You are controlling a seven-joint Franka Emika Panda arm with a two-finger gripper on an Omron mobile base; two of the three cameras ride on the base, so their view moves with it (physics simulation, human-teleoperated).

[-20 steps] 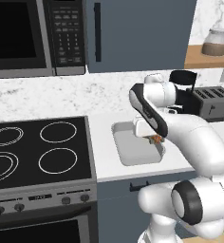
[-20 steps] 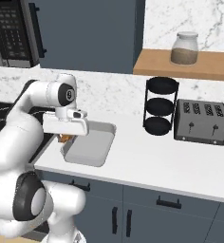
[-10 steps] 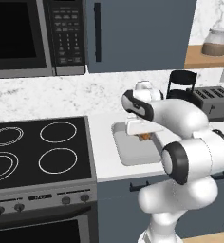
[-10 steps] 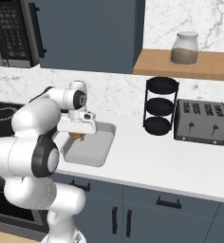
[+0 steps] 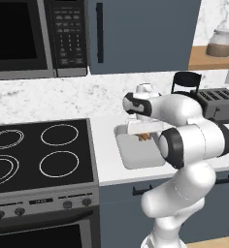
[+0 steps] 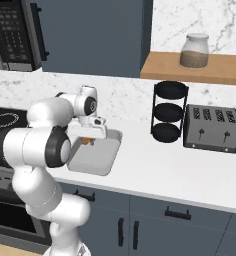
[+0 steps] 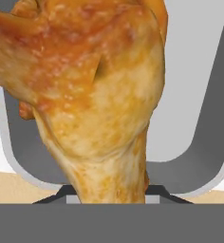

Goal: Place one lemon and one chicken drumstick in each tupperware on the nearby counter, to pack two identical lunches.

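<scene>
Golden-brown skin is what you have to go by: the chicken drumstick (image 7: 97,95) sticks out sideways from the gripper (image 5: 143,136), its long axis running across the hand's own line, thick meaty end away from you and narrow bone end down between the dark fingertips. Working left to right in the left base view, you pass the black stove top (image 5: 39,155), then the white counter (image 5: 106,167), then the grey tupperware (image 5: 136,155) sitting on it, with the hand poised over the container's far part and a sliver of the drumstick showing orange beneath it. In the right base view the same hand (image 6: 88,135) sits over the tupperware (image 6: 92,157), drumstick tip just under it. Jaws look clenched on the drumstick's narrow end, though the meat hides the pads, so take that as likely rather than certain. From the hand view, the container's pale floor and rounded grey wall lie directly behind the meat, so your release is a matter of going down, not sideways. No lemon to note in the container from here.
</scene>
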